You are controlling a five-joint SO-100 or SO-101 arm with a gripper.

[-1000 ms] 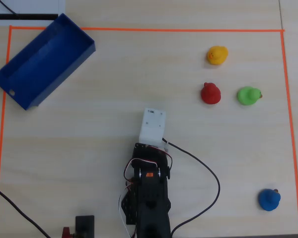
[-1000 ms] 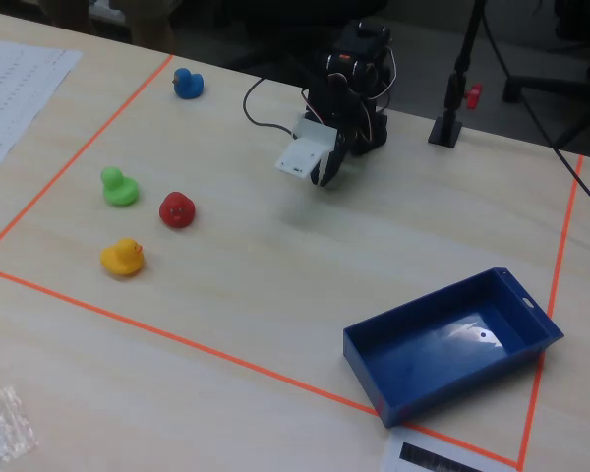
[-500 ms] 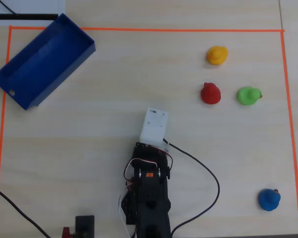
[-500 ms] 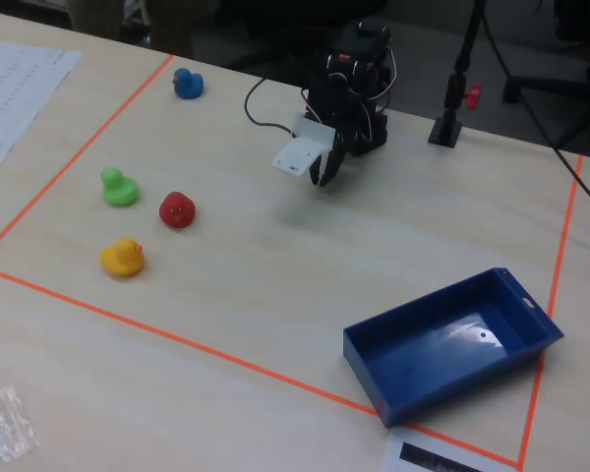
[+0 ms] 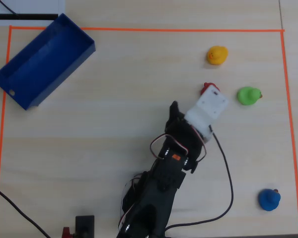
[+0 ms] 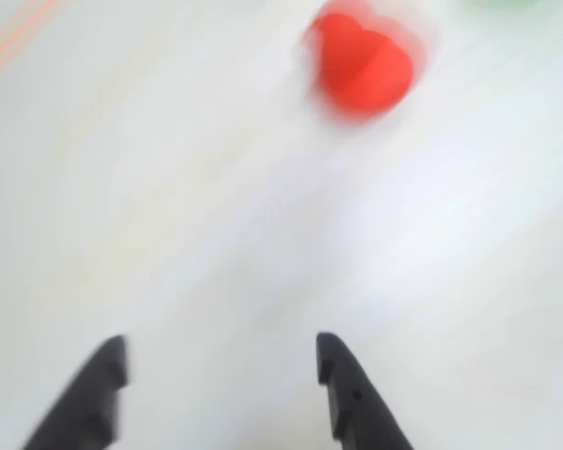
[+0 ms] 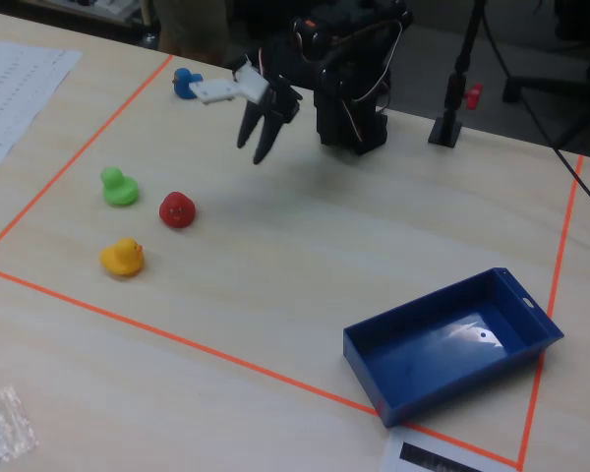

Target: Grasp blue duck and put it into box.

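Note:
The blue duck (image 5: 269, 199) stands near the bottom right corner of the taped area in the overhead view, and behind the arm in the fixed view (image 7: 185, 83). It does not show in the wrist view. The box (image 5: 42, 59), an empty blue tray, lies at the top left, far from the duck, and shows in the fixed view (image 7: 428, 388) too. My gripper (image 6: 220, 345) is open and empty, above bare table. It hovers mid-table (image 5: 183, 111), far from the blue duck, fingers pointing down (image 7: 253, 149). In the overhead view a white wrist mount hides part of it.
A red duck (image 5: 207, 88) sits just ahead of the gripper, blurred in the wrist view (image 6: 364, 67). A green duck (image 5: 249, 95) and a yellow duck (image 5: 217, 54) stand beyond it. Orange tape (image 5: 139, 29) frames the work area. Cables (image 5: 228, 183) trail beside the arm base.

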